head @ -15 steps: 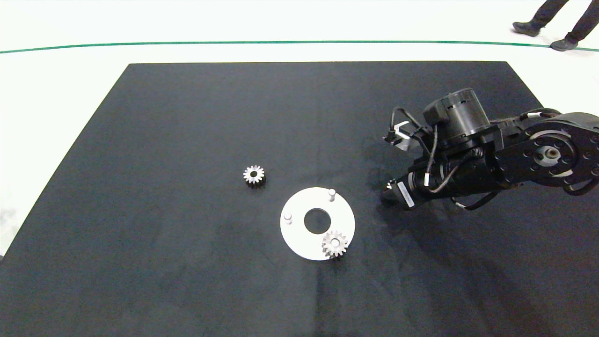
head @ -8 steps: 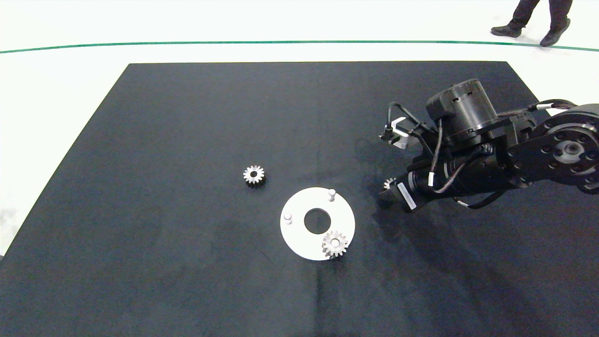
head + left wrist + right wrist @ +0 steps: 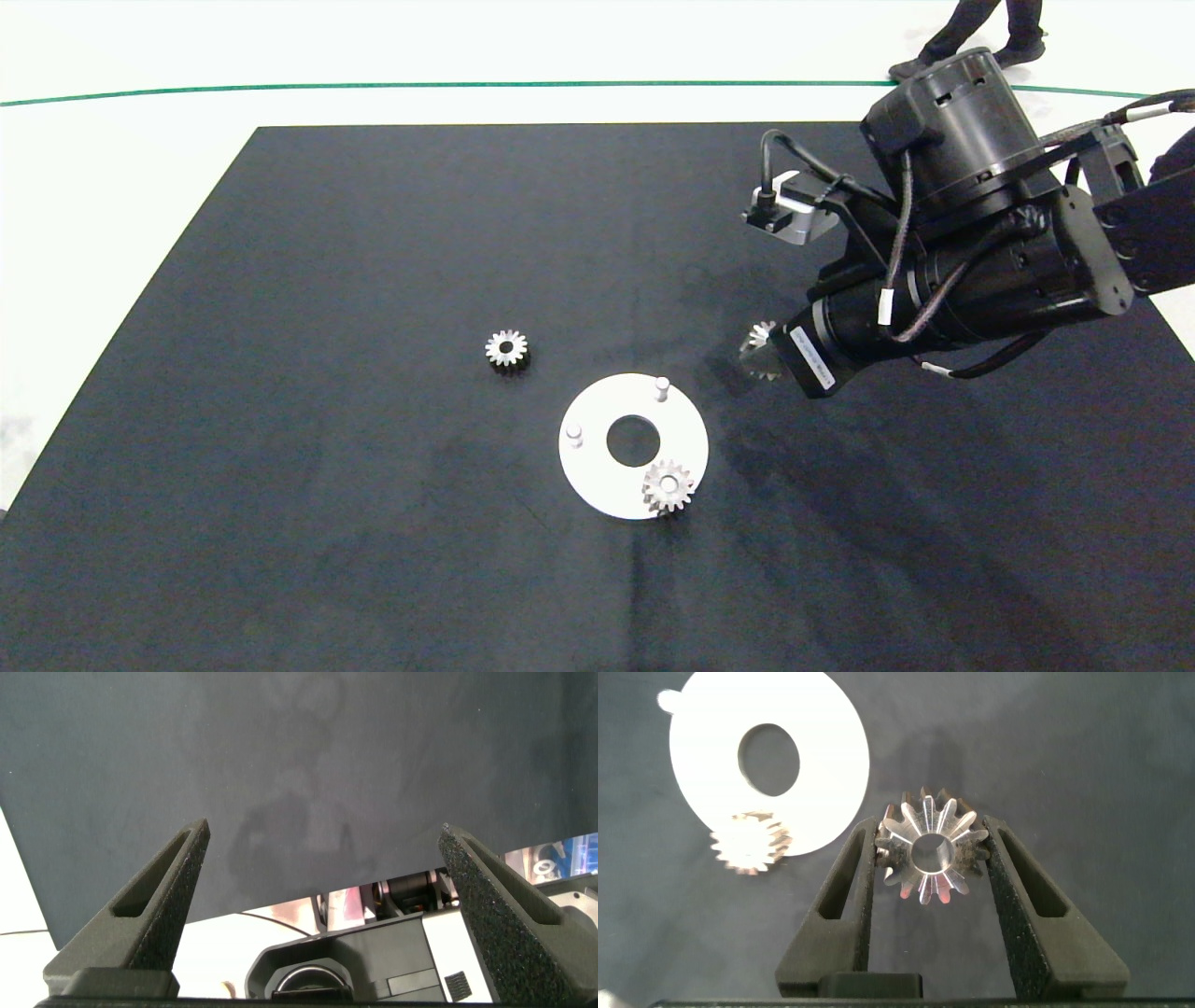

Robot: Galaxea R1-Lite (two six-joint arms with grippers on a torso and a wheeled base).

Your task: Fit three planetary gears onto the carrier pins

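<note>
A flat white disc [image 3: 597, 471] lies on the black mat with two bare carrier pins [image 3: 662, 387] [image 3: 574, 435] standing on it. One planetary gear [image 3: 667, 486] sits on the disc's near right rim. Another gear [image 3: 507, 350] lies loose on the mat, left of the disc. My right gripper [image 3: 764, 353] hangs above the mat to the right of the disc, shut on a third gear [image 3: 756, 338]. In the right wrist view that gear [image 3: 920, 826] sits between both fingers of the gripper [image 3: 932, 849], bore facing the camera, with the disc [image 3: 831, 775] beyond. My left gripper [image 3: 322, 859] is open over a mat edge.
The black mat [image 3: 373, 233] covers most of the table, with white floor and a green line [image 3: 373, 88] beyond. A person's shoes [image 3: 962, 51] show at the far right edge. The right arm's bulky wrist [image 3: 952, 243] looms over the mat's right side.
My right gripper has risen off the mat with the gear and shifted slightly left toward the disc. The person beyond the table has walked leftward.
</note>
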